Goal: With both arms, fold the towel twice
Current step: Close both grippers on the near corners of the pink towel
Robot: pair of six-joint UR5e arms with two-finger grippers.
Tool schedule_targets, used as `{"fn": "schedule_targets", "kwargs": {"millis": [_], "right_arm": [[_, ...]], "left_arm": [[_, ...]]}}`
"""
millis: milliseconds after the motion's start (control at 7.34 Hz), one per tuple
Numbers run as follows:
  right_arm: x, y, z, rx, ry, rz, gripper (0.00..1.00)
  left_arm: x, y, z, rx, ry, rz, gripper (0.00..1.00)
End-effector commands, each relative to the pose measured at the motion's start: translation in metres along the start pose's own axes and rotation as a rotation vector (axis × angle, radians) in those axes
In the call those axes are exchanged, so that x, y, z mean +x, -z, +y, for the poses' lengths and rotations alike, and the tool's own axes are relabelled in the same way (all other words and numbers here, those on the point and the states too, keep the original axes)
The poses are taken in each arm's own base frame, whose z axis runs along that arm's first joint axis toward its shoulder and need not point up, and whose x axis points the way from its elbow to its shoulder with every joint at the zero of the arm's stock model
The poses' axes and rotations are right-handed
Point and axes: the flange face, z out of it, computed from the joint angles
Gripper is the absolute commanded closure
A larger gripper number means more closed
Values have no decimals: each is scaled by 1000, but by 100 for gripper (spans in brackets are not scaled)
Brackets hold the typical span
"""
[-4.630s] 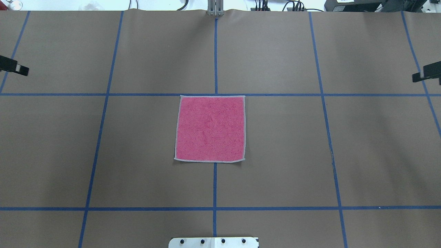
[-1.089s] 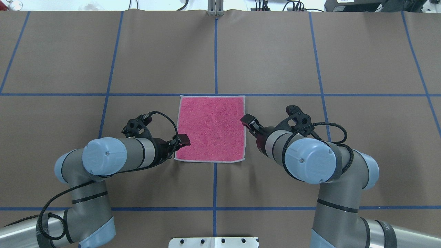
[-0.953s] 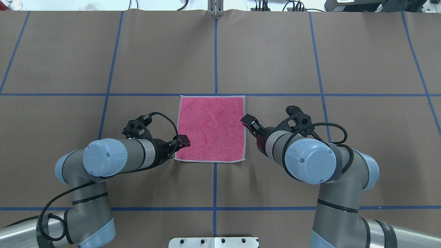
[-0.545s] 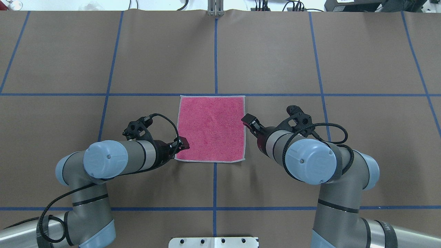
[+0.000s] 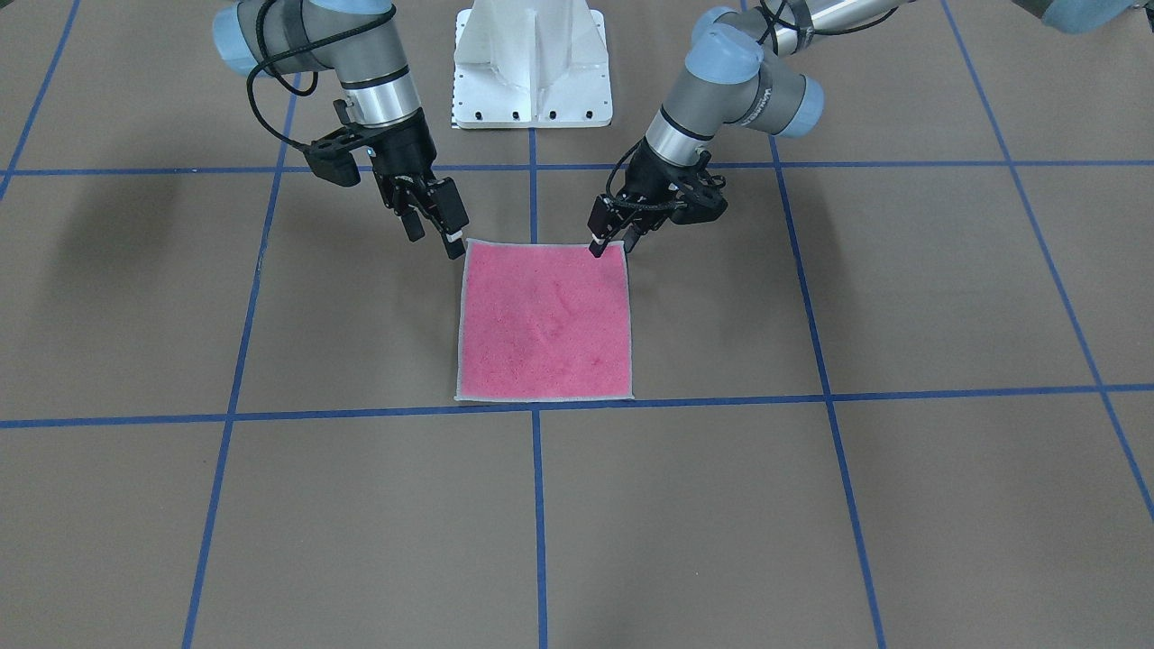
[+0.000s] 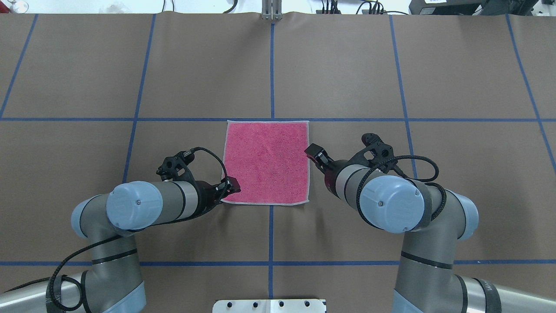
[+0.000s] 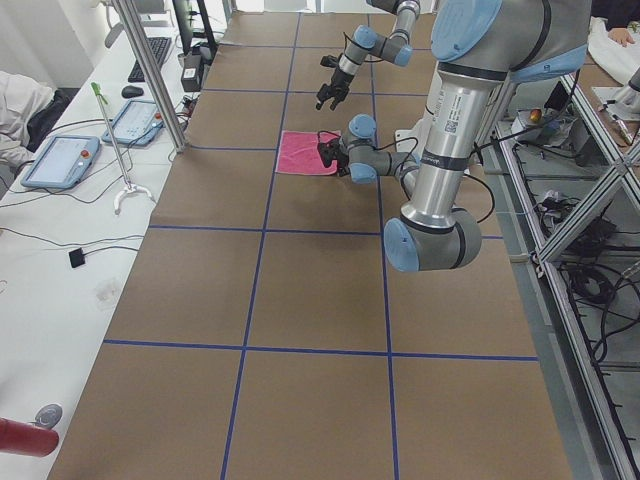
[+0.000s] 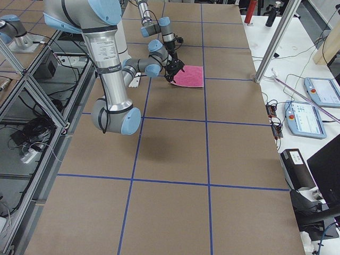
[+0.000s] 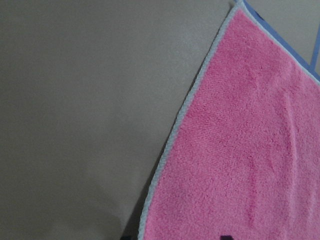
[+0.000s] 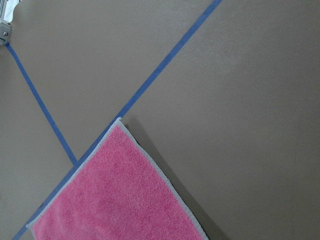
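Pink towel (image 6: 266, 161) flat, left gripper (image 5: 611, 249), right gripper (image 5: 436, 243) at corners

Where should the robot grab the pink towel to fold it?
Pinch the towel at the two corners beside the left gripper and right gripper, coming down from above. It lies flat and thin, so only the stitched border offers an edge.

Pink towel (image 10: 117, 202), pale-bordered, lies flat on the brown worktop (image 10: 245, 110); one edge runs along a blue tape line (image 10: 167, 62) that meets another.

Faint lettering (image 5: 767, 92) on left arm (image 5: 712, 63), seemingly unreadable
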Motion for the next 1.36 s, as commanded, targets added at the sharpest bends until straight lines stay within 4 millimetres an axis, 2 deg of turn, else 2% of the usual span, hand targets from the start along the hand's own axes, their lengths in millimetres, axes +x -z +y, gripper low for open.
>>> {"fn": "schedule_targets", "kwargs": {"millis": [0, 136, 272, 409, 681, 953, 1089, 1226], "right_arm": [[1, 0, 1, -1, 2, 1, 0], [2, -1, 1, -1, 1, 3, 0], [2, -2, 2, 0, 2, 4, 0], [8, -4, 11, 18, 15, -1, 0], [19, -11, 35, 12, 33, 11, 1], [36, -34, 50, 25, 20, 49, 1], [40, -42, 56, 26, 25, 63, 6], [40, -40, 66, 19, 28, 62, 19]], "left_arm": [[0, 0, 5, 1, -4, 3, 48], [-1, -1, 5, 9, -4, 2, 58], [0, -1, 5, 10, -4, 6, 75], [0, 0, 5, 13, -4, 7, 97], [1, 0, 4, 23, -4, 11, 100], [2, 1, 4, 22, -4, 14, 100], [2, 1, 4, 22, -4, 14, 100], [2, 1, 4, 22, -3, 14, 100]]}}
